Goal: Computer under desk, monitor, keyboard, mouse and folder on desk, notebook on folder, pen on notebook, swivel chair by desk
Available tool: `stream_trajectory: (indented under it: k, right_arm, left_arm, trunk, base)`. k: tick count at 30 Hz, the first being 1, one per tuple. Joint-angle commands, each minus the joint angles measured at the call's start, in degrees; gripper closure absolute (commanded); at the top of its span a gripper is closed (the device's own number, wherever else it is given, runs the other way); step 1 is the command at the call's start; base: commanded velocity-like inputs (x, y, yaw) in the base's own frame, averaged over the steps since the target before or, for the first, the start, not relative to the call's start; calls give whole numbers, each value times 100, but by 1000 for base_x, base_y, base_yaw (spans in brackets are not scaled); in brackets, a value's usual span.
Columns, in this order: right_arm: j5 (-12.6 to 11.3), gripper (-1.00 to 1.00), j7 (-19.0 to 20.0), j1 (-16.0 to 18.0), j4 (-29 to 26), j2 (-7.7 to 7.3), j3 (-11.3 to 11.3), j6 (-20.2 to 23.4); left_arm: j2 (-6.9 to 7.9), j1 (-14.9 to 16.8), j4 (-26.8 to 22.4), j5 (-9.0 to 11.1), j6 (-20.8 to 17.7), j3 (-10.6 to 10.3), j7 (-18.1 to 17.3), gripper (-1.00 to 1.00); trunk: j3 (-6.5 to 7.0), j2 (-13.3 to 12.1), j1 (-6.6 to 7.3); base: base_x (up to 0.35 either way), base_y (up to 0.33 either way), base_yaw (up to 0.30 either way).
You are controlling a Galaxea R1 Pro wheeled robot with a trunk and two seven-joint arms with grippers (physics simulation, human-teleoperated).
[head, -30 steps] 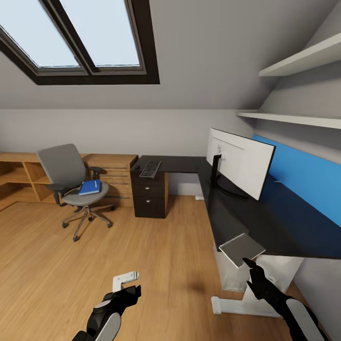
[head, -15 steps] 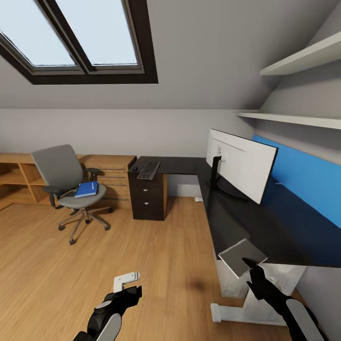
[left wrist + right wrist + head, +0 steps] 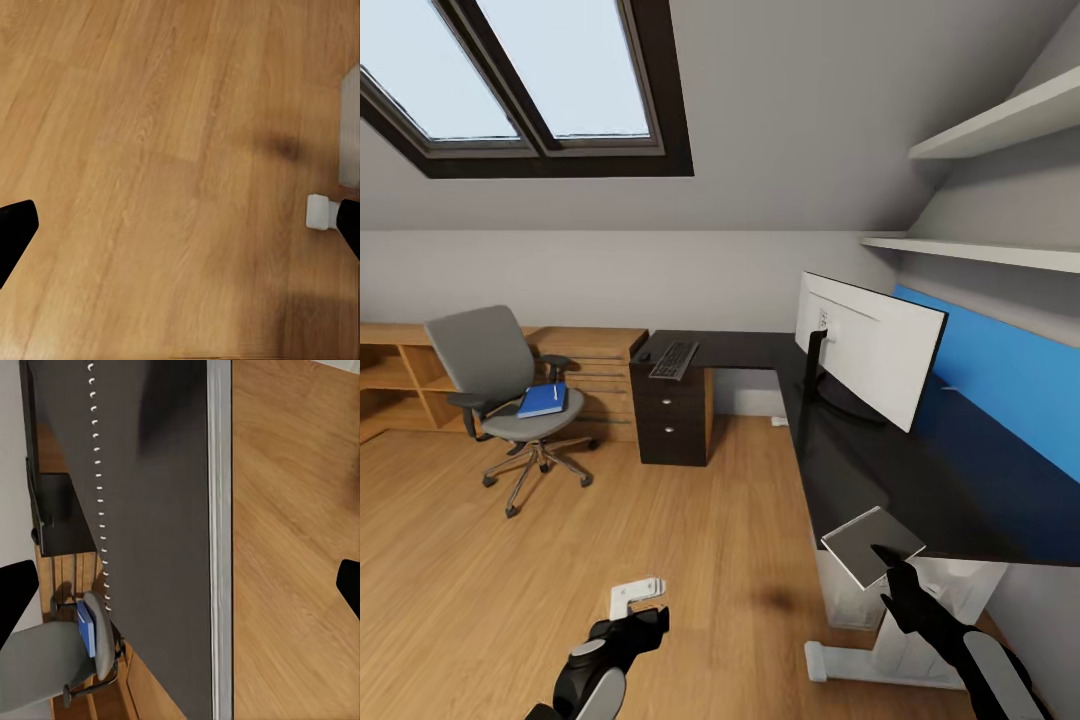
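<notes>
Right gripper (image 3: 887, 556) reaches up, open beside the grey notebook (image 3: 872, 545) at the desk (image 3: 960, 490) edge. Left gripper (image 3: 645, 608) hangs low over the floor (image 3: 690, 560), jaws spread. Folder (image 3: 544, 399) details are too small to read.

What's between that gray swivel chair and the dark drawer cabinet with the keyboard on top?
In the head view, bare wooden floor separates the swivel chair from the drawer cabinet; behind that stretch, a light wooden drawer unit stands against the wall.

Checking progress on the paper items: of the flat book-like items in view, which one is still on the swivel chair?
The blue one, lying flat on the chair's seat. The grey one is by the right gripper at the desk edge.
</notes>
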State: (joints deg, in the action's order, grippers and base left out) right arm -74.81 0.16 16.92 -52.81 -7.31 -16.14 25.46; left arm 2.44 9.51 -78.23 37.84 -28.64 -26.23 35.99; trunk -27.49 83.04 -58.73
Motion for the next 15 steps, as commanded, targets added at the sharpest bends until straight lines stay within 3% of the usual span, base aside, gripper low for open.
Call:
stream_trajectory:
  k: [1,7,15]
  right_arm:
    - [-17,-100,2,4,-1,2,-13,33]
    - [-10,-100,2,4,-1,2,-13,32]
    - [-6,-100,2,4,-1,9,-12,31]
  left_arm:
    - [5,7,-14,43,-4,-130,69,-100]
    - [7,7,-24,40,-2,-327,211,-100]
    - [10,7,-32,45,-2,-349,330,-100]
  trunk:
    - [-6,4,0]
    - [-78,164,-88]
    - [-168,365,-198]
  base:
    - [0,0,0]
    - [0,0,0]
    - [0,0,0]
